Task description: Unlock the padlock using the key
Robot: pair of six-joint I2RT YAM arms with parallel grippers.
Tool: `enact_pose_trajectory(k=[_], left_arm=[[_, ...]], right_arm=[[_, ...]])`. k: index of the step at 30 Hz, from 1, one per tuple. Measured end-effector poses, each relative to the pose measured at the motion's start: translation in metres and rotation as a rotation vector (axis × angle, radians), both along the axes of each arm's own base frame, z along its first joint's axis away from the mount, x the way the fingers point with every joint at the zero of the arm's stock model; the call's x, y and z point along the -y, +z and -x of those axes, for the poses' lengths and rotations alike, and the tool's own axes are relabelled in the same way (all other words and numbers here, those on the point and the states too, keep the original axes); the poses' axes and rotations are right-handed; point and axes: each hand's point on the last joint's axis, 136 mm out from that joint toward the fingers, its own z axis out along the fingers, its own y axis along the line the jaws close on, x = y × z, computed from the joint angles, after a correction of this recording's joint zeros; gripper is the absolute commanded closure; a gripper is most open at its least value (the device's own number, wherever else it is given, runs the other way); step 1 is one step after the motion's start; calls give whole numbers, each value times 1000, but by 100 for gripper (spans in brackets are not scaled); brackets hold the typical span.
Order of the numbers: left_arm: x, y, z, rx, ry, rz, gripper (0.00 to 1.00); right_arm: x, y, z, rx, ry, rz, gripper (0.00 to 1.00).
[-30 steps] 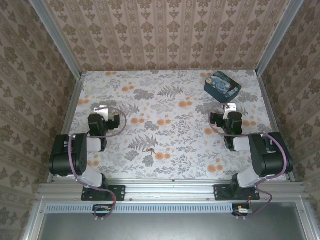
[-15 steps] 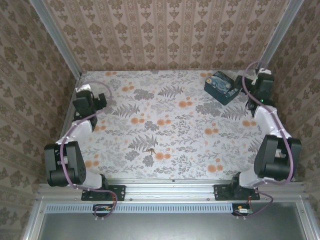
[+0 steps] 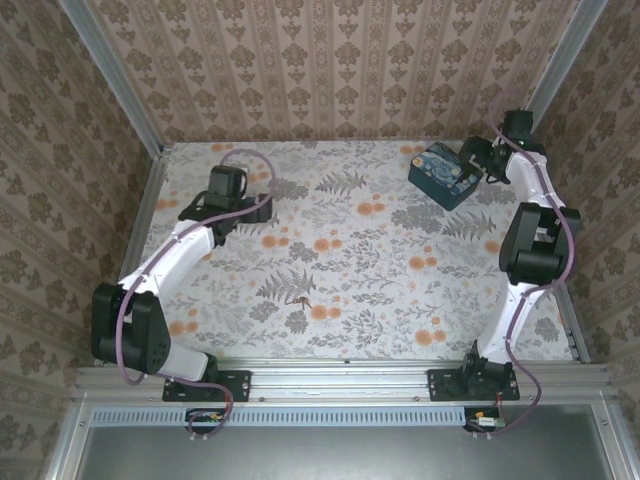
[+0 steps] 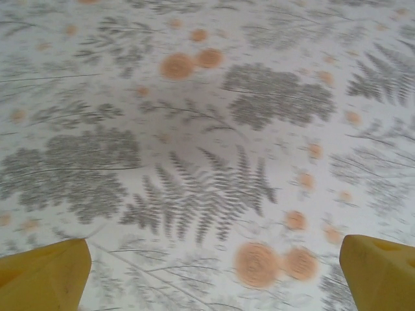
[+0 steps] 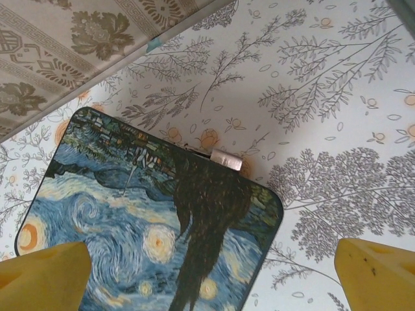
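- Both arms swung out from tucked poses near their bases: the left hand (image 4: pixel 211 277) now reaches to the far-left part of the bench (image 3: pixel 350 255), and the right hand (image 5: pixel 211 278) to the far-right corner.
- Left hand: jaws spread wide, nothing between them, hovering over bare floral cloth.
- Right hand: jaws also wide and empty, poised above the blue swirl box (image 5: pixel 130 214).
- Padlock (image 5: pixel 227 159): likely the small grey metal piece touching the box's far edge in the right wrist view. Its shackle is too small to make out, and I can't tell whether it is hooked to the box.
- Small brown item (image 3: pixel 303 298) at mid-bench could be the key, but it's too small to confirm.
- Handling, my read: the lock is light, rigid, smooth metal, so it will skate or swivel under a loose pinch.
- Take it across the flat sides of the body, not by the thin shackle, and leave the keyhole end clear.
- If it's tied to the box, pulling on it will probably drag the box along.
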Motion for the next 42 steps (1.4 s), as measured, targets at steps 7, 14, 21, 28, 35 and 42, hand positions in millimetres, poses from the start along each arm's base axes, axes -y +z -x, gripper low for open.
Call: enact_pose_trajectory(k=[7,14,21,28,35,42], left_arm=[[63,1,15,-33,-134,54,0],[87,-1,24,-60,-193,73,0],[87,5,22,-47,-193,72,0],[82,10,17,-38,-183,61,0],[70,13,13,-29,-150,48,0],[64,20,12,-12,-136,57,0]], right_arm=[[0,-28,-19,-82,12,-21,3],[-9,-48,-29,-136,39,-31,1],[-33,-43,-35,-142,155,-54,7],[-119,-61,-9,-207,438,-135,8],[-235,-53,58,-245,702,-214,5],[-198,-22,11,-78,508,-195,10]])
